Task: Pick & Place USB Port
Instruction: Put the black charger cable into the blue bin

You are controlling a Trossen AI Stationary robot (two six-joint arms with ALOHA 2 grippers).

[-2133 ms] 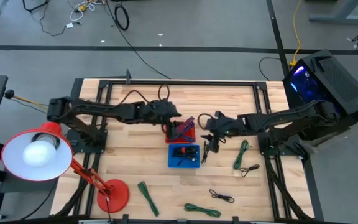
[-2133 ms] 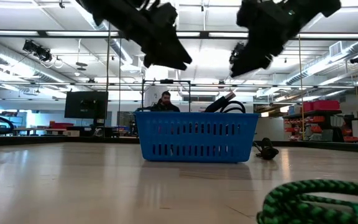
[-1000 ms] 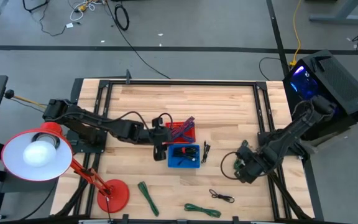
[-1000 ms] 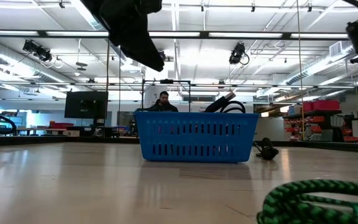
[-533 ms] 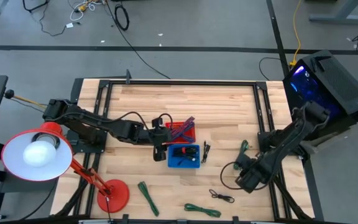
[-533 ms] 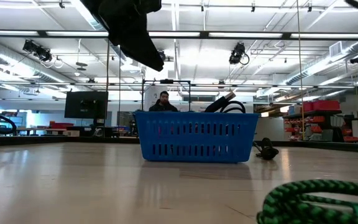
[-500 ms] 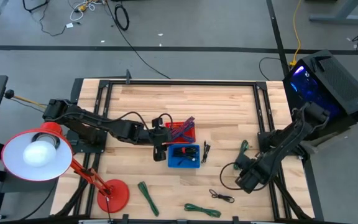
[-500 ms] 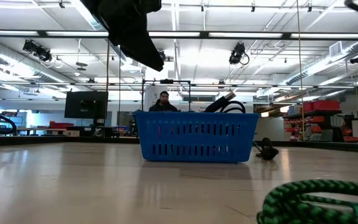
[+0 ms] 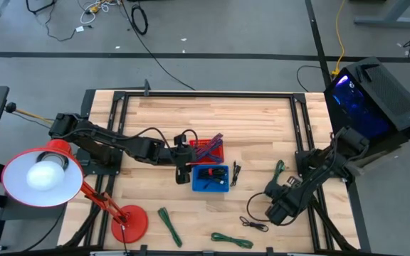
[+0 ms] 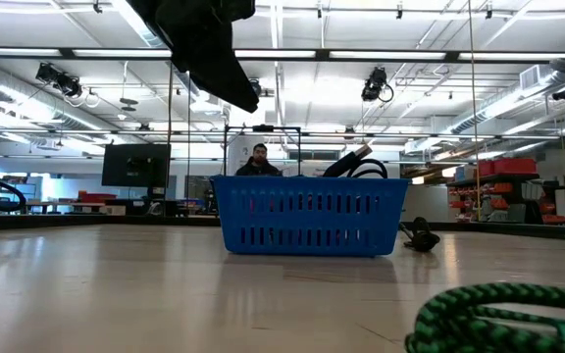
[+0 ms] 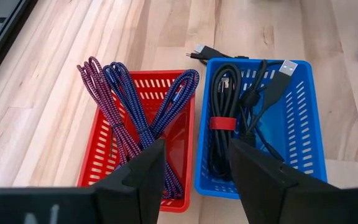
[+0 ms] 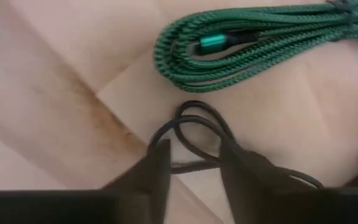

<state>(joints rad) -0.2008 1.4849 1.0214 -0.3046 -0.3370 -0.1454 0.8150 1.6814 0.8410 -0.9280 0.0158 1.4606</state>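
Right gripper (image 12: 194, 163) low over the black USB cable (image 9: 253, 225) at lower right of centre in the high view, fingers parted astride a loop, nothing held yet. Left gripper (image 11: 194, 168) parked open and empty beside the red basket (image 11: 180, 134) and blue basket (image 11: 303, 134), mid-frame. Risk: pinching one thin loop only, slipping free, or snagging the neighbouring green cable (image 12: 253, 43).

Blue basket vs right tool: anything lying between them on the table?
In the high view, one loose black cable lies just beside the blue basket; from there to the right tool the wood is bare.
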